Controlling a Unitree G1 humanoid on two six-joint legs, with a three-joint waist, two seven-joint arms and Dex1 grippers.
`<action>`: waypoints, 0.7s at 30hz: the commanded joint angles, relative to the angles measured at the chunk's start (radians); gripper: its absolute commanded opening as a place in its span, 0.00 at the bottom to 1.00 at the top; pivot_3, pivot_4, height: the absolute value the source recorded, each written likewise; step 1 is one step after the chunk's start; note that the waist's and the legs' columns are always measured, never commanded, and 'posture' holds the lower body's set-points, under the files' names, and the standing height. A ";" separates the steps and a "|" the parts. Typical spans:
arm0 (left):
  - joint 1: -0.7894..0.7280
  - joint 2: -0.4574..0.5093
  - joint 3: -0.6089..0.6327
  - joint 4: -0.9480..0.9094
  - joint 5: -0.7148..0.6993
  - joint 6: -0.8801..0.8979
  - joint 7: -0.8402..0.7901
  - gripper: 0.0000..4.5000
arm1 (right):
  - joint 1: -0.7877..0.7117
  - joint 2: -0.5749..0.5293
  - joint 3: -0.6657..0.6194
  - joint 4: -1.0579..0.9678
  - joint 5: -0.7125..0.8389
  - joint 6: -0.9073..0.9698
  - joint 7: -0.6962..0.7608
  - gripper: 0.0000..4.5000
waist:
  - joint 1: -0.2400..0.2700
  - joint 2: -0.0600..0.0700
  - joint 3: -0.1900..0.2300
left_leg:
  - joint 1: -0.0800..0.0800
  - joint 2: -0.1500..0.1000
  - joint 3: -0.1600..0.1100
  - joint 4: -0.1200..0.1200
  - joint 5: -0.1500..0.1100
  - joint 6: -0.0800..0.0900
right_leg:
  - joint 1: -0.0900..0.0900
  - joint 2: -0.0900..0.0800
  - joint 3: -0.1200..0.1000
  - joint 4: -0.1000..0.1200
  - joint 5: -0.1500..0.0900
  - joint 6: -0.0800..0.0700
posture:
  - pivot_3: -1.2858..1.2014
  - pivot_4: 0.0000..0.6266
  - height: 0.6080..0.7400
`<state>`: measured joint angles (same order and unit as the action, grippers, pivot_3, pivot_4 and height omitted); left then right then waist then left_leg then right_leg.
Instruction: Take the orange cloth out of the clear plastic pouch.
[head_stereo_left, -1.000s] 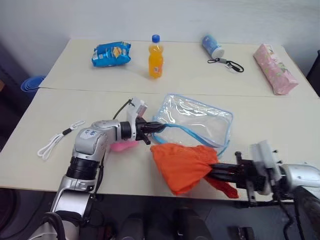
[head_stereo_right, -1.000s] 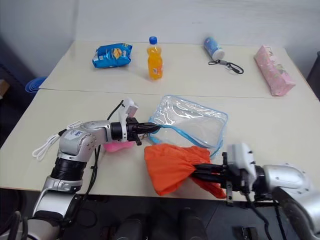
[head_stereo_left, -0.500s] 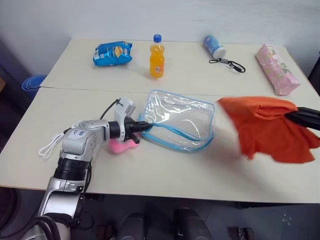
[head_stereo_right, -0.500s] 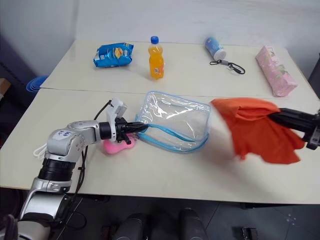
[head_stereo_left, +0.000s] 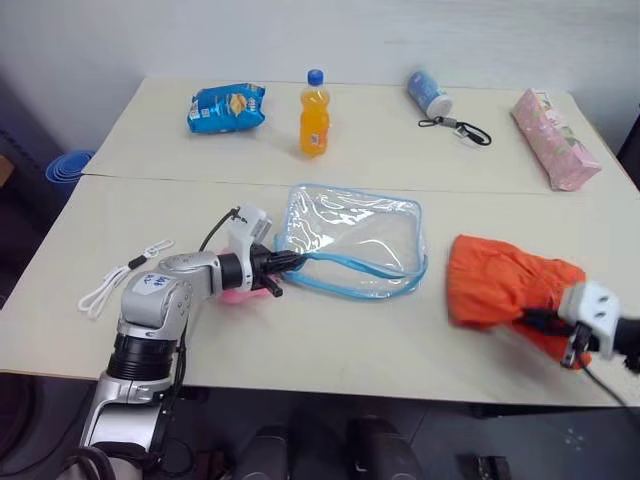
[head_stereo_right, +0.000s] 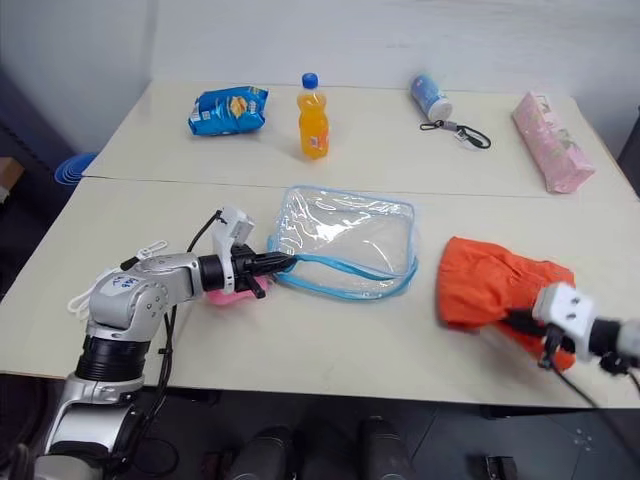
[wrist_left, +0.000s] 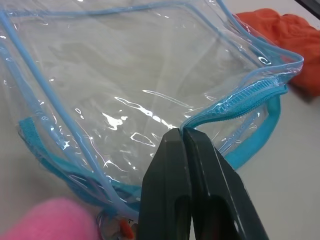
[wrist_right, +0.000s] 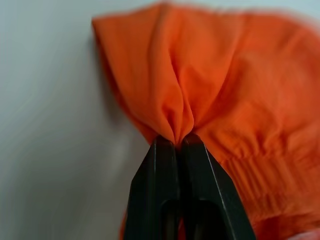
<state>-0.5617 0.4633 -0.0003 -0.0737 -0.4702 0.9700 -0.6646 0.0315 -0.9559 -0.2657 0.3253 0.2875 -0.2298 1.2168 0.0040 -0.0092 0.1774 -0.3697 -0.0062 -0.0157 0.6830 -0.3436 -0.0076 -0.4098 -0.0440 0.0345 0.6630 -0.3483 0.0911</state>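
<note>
- The table (head_stereo_left: 330, 330) carries everything; the task's two things lie well apart on its near half.
- The clear plastic pouch (head_stereo_left: 350, 235) lies empty near the middle, its blue-trimmed mouth sagging open toward the near side. It looks thin, light and slippery, so the stiffer zipper trim is probably the best place to hold it.
- The orange cloth (head_stereo_left: 505, 290) sits bunched on the table at the near right, fully outside the pouch. It looks soft, light and limp; a pinch on a gathered fold should carry it, though the rest would drape and drag.
- The left gripper (wrist_left: 183, 131) is clamped narrow on the pouch's blue zipper edge, beside a pink toy (head_stereo_left: 240, 292).
- The right gripper (wrist_right: 178, 140) has its fingers pressed together on a pleat of the cloth.
</note>
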 joint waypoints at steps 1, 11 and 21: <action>0.003 0.014 0.021 -0.062 -0.047 -0.004 -0.037 0.21 | 0.034 -0.033 -0.051 -0.008 0.022 -0.017 0.031 0.29 | -0.002 0.000 0.000 | 0.000 0.000 0.000 0.000 0.000 0.000 | 0.000 0.000 0.000 0.000 0.000 0.000 | 0.52 0.24 1.00; 0.146 0.247 0.134 -0.074 -0.100 -0.292 -0.414 0.80 | 0.325 0.008 -0.406 -0.431 0.295 0.274 0.002 0.99 | -0.009 0.000 0.000 | 0.001 0.002 -0.001 -0.002 0.000 -0.002 | 0.000 0.002 0.000 0.000 0.000 0.000 | 0.52 0.24 1.00; 0.518 0.403 0.268 0.106 0.102 -0.974 -0.619 0.80 | 0.332 0.205 -0.160 -0.675 0.280 0.197 0.040 0.99 | -0.003 0.002 -0.001 | 0.003 0.001 -0.002 -0.006 -0.005 0.005 | 0.002 -0.001 -0.001 -0.005 -0.001 -0.002 | 0.52 0.24 1.00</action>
<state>-0.0697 0.8561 0.2197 0.0074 -0.3959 0.1054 -1.2728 0.3628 -0.7686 -0.4718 -0.3424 0.6142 0.0308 1.2371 0.0010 -0.0076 0.1768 -0.3679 -0.0050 -0.0179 0.6778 -0.3485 -0.0026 -0.4076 -0.0454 0.0332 0.6586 -0.3491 0.0893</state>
